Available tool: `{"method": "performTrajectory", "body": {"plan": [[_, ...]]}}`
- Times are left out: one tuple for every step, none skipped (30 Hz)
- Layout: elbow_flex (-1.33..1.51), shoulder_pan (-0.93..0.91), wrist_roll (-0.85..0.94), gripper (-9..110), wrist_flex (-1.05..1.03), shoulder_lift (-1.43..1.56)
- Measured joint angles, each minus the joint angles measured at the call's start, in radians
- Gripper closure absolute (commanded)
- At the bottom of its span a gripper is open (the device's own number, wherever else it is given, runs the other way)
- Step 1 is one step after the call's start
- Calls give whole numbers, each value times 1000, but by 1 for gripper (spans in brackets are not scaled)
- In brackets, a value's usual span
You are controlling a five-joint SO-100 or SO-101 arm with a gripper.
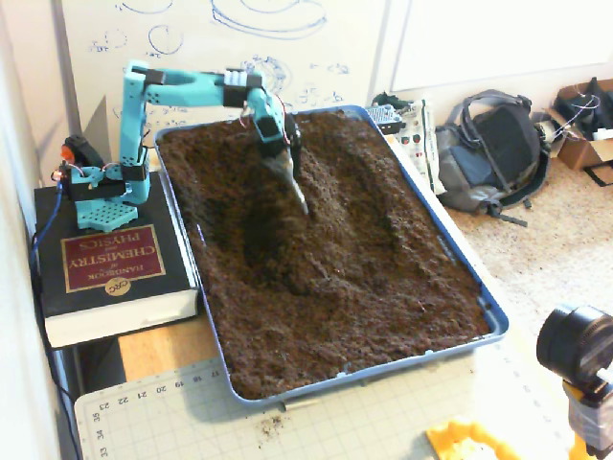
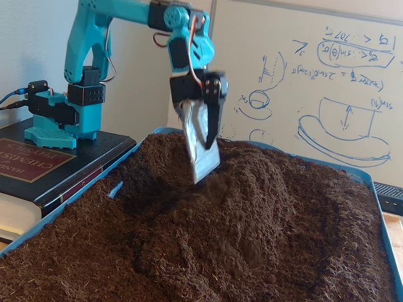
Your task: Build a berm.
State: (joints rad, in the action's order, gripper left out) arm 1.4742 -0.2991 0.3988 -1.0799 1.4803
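Worktop point(image 1: 172, 350) carried a blue tray point(image 1: 493, 316) filled nearly to its rim with dark brown crumbly soil. Whiteboard point(image 2: 302, 75) with blue marker sketches stood behind the tray; a cutting mat point(image 1: 374, 422) with a printed grid lay at the near edge in a fixed view. A backpack point(image 1: 493, 149) and a cardboard box point(image 1: 584, 120) sat on the floor to the right in that view, well apart from the tray.

The teal arm point(image 1: 182, 86) was mounted on a thick chemistry handbook point(image 1: 110, 264), touching the tray's left side in a fixed view.

The berm point(image 1: 374, 192) ran as a low hump along the right half of the tray, from the far end toward the near end, with sloping sides. A darker trough point(image 1: 254, 230) lay beside it on the arm's side — in a fixed view point(image 2: 145, 195) it showed as a dip just inside the tray's left rim.

The hand point(image 2: 203, 165) was raised clear of the soil, above the berm's inner slope, pointing down. It was clenched on a flat grey blade point(image 2: 204, 157), tilted and dusted with soil, tip just above the surface.

Open room — the near half of the tray was unobstructed; the soil stood close to the rim on all visible sides.
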Motion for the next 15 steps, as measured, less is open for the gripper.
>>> {"method": "performTrajectory", "body": {"plan": [[0,0,0,101,0,25],[0,0,0,101,0,46],[0,0,0,101,0,63],[0,0,0,101,0,80],[0,0,0,101,0,94],[0,0,0,101,-5,107],[2,-2,0,101,-12,120],[18,-9,0,101,-23,132],[46,-20,0,101,-38,146],[78,-35,0,101,-51,152],[114,-54,0,101,-61,153],[153,-75,0,101,-71,153],[193,-97,0,101,-80,153],[229,-118,0,101,-84,153],[264,-140,3,101,-89,153]]}}
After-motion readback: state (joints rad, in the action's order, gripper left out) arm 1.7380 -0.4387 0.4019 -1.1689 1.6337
